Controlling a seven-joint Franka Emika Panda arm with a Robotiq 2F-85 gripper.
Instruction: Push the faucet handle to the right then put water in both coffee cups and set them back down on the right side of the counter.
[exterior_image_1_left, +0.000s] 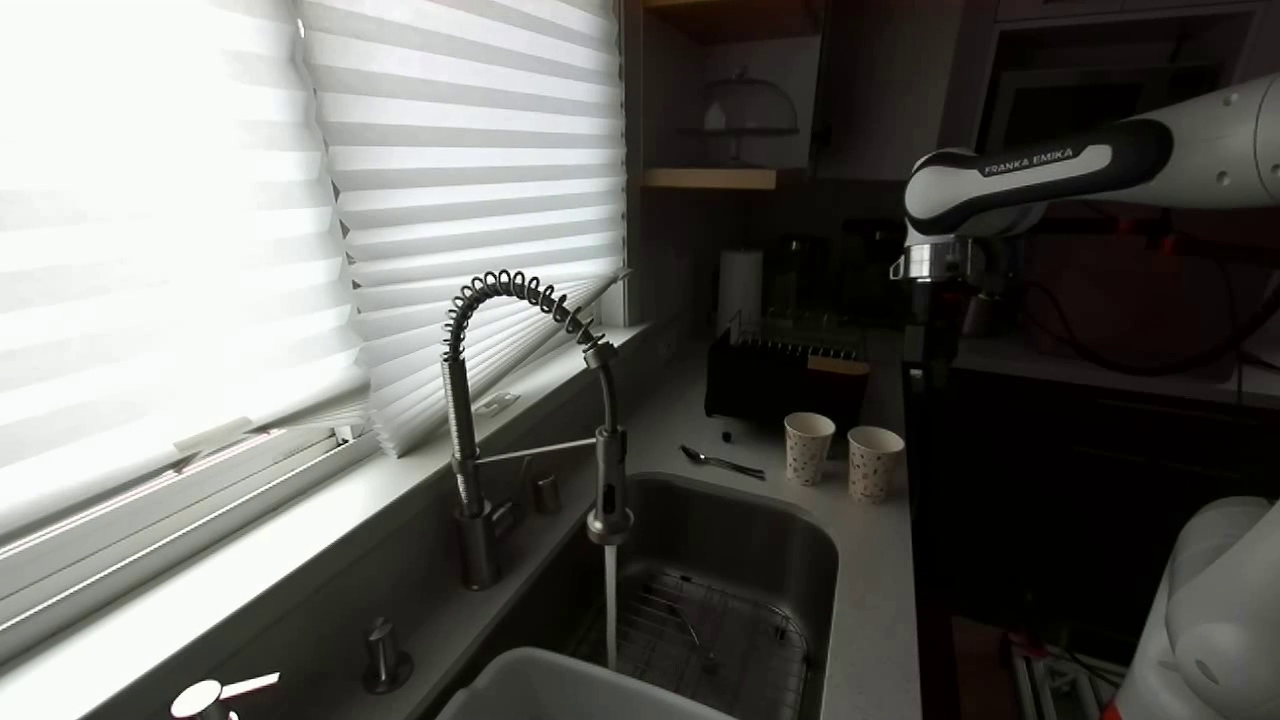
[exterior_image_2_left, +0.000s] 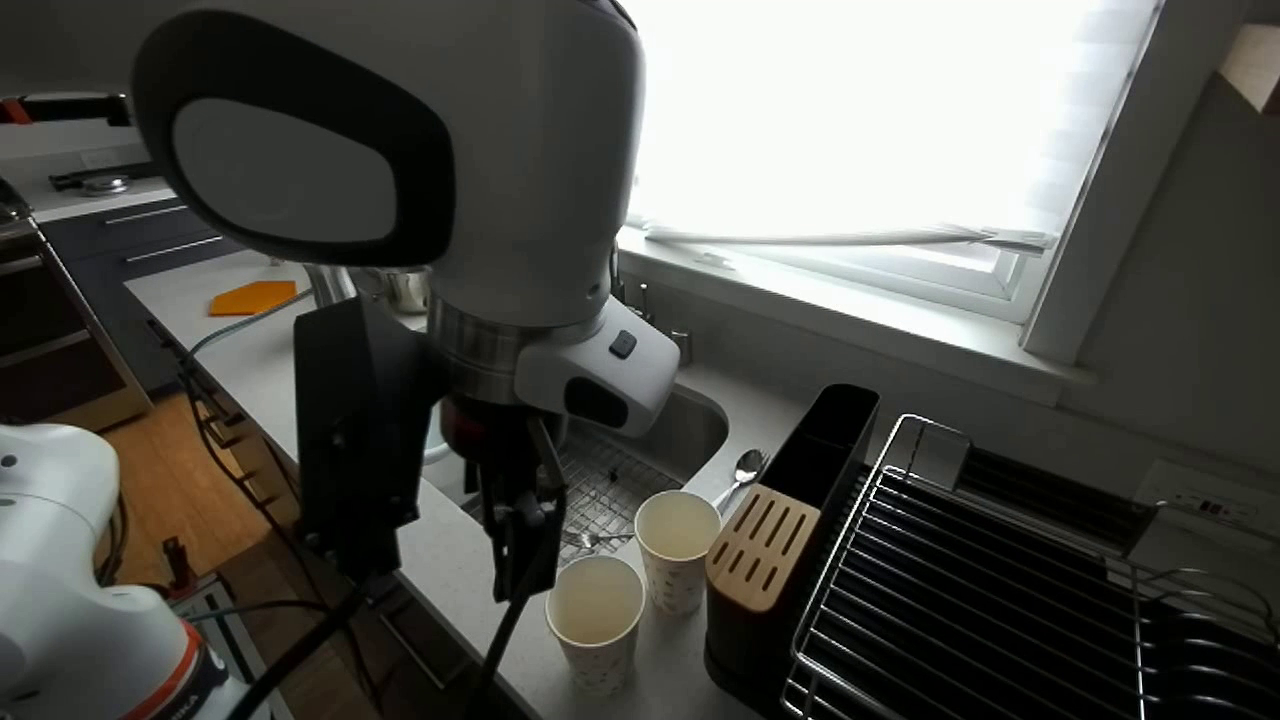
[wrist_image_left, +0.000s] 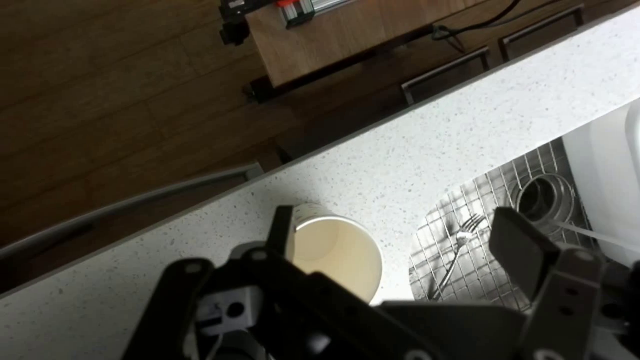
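Cups tapered and speckled, spring-coiled faucet

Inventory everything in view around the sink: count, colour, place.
Sink: 1, metallic grey, set in counter
Faucet: 1, metallic grey, arching over sink
Water: 1 stream, pale, faucet to sink
Tub: 1, white, in sink
Fork: 1, silver, on sink grid
Cups: 2, cream, dark-specked, counter beside sink
Spoon: 1, silver, counter near cups; perhaps another utensil
Dish rack: 1, silver and black, counter
Utensil holder: 1, black, wood-topped, beside dish rack
Blinds: 2, white, behind faucet
Robot arm: 1, white and black, reaching to counter
Gripper: 1, black, open, above counter
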